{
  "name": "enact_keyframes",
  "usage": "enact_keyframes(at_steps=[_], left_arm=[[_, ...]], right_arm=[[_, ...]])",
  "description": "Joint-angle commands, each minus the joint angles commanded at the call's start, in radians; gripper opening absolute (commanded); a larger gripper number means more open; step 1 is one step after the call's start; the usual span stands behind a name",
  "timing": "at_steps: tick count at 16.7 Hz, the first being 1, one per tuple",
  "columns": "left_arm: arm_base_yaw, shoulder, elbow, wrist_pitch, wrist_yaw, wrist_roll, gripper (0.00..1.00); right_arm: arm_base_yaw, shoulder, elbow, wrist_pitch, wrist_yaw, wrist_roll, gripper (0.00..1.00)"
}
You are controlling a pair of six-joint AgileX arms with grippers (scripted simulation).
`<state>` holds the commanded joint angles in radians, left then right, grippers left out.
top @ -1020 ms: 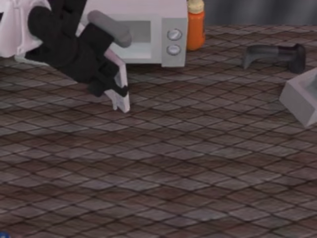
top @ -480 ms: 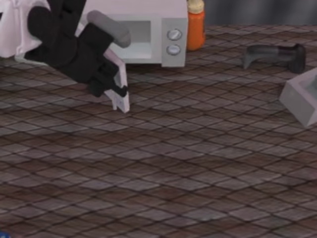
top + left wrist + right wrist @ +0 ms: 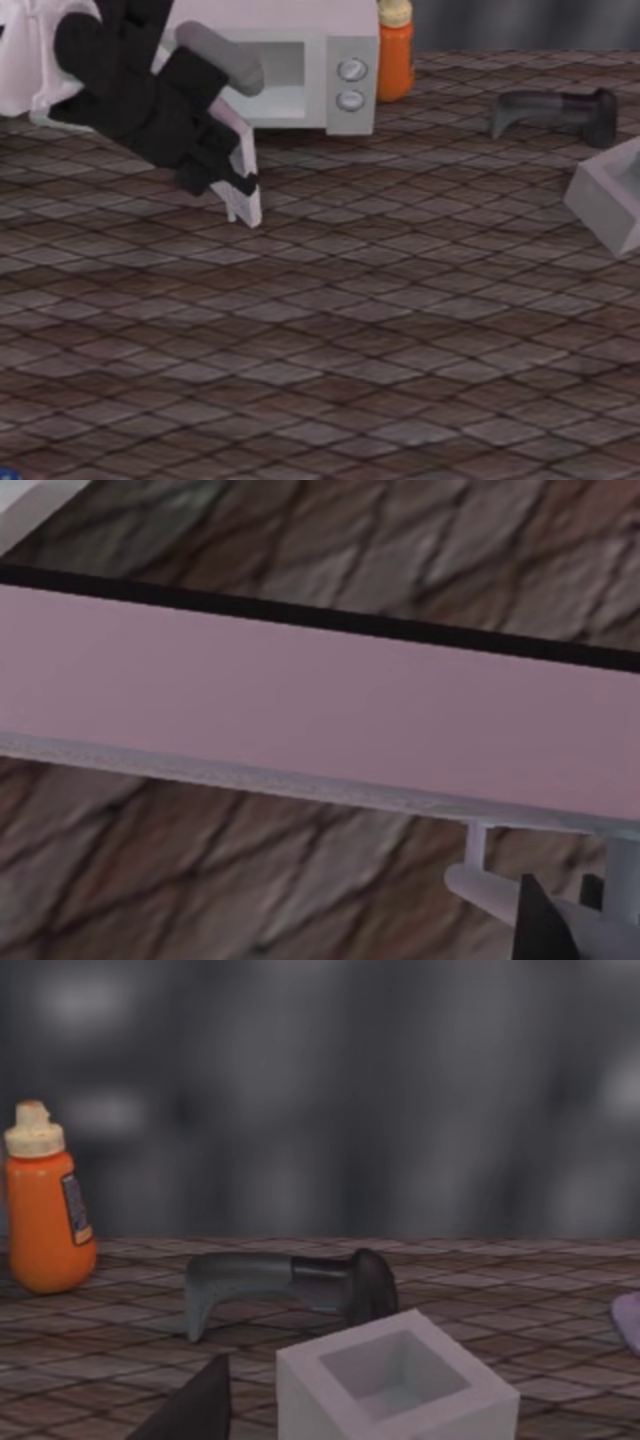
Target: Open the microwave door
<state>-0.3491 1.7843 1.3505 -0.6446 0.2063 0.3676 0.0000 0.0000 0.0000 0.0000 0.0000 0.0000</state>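
- Nothing has shifted over the last second: the microwave door [image 3: 247,180] stands swung wide off the microwave [image 3: 300,65] at the table's far left, so we judge the opening essentially done.
- Our left gripper [image 3: 238,183] stays clamped on the door's handle at its outer edge.
- Our right gripper is parked out of the top view; we cannot tell its fingers.

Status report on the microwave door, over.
Left end effector at the microwave door edge. Door swung wide, the microwave cavity exposed. Right arm out of the top view. Nothing in the way.
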Motion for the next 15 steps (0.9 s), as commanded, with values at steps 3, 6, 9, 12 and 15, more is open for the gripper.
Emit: enact_keyframes(at_steps=[3,6,9,12,15], left_arm=[[-0.004,0.002,-0.005,-0.001,0.007,0.000,0.00],[0.016,-0.007,-0.010,-0.012,0.029,0.050,0.00],[0.046,-0.018,-0.020,-0.028,0.060,0.117,0.00],[0.056,-0.023,-0.023,-0.034,0.071,0.142,0.00],[0.056,-0.023,-0.023,-0.034,0.071,0.142,0.00]], right_arm=[[0.000,0.000,0.000,0.000,0.000,0.000,1.00],[0.000,0.000,0.000,0.000,0.000,0.000,1.00],[0.000,0.000,0.000,0.000,0.000,0.000,1.00],[0.000,0.000,0.000,0.000,0.000,0.000,1.00],[0.000,0.000,0.000,0.000,0.000,0.000,1.00]])
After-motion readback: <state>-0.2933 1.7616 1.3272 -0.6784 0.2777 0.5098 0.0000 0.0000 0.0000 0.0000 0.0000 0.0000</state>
